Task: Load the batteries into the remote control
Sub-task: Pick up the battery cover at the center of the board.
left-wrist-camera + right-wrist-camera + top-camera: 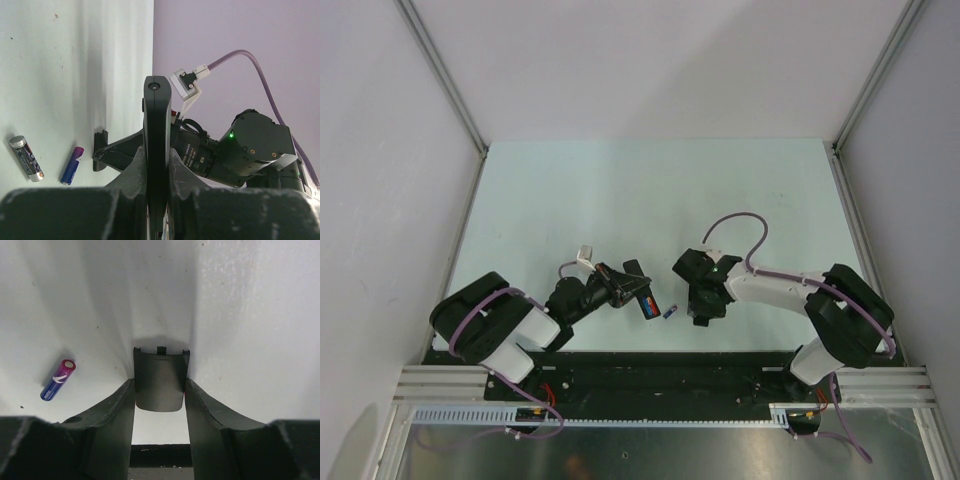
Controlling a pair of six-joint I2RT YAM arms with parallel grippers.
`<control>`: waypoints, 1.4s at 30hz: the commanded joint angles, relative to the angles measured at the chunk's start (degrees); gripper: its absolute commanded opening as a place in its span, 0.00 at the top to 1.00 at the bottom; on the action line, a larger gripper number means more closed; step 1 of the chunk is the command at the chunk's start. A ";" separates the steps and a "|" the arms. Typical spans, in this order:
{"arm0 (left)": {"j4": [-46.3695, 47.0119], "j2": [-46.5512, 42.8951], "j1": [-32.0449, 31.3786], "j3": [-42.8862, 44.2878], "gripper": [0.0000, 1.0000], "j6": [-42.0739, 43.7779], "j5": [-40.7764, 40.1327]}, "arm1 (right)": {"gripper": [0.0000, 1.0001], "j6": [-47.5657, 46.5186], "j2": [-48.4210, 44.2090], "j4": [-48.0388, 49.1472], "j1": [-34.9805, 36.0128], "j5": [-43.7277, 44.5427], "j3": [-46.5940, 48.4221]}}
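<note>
My left gripper (157,156) is shut on the remote control (157,115), a slim black bar seen edge-on and held above the table; from above the remote control (620,282) points toward the near edge, slightly right. Two batteries lie on the table: a silver-and-black one (26,158) and a blue-purple one (71,165), which also shows as the blue-purple battery (58,379) (670,313). My right gripper (159,385) is down at the table, its fingers (120,400) closing on both sides of a black battery cover (160,377).
The right arm (250,150) with its purple cable fills the right of the left wrist view. Light green table (620,200) stretches behind both grippers, walled by white panels. The arm bases sit at the near edge.
</note>
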 commanded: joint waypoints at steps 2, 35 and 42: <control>21.33 -0.20 -0.22 0.49 1.00 -0.88 0.09 | 0.64 0.35 2.93 2.56 -0.51 -4.43 -6.42; 21.32 3.66 0.13 6.82 1.00 1.31 -0.35 | 1.00 -28.11 -44.52 4.75 3.44 9.34 -6.16; 21.33 3.31 1.62 4.71 1.00 1.49 0.44 | 1.00 -40.32 -55.51 18.46 6.86 8.31 -11.61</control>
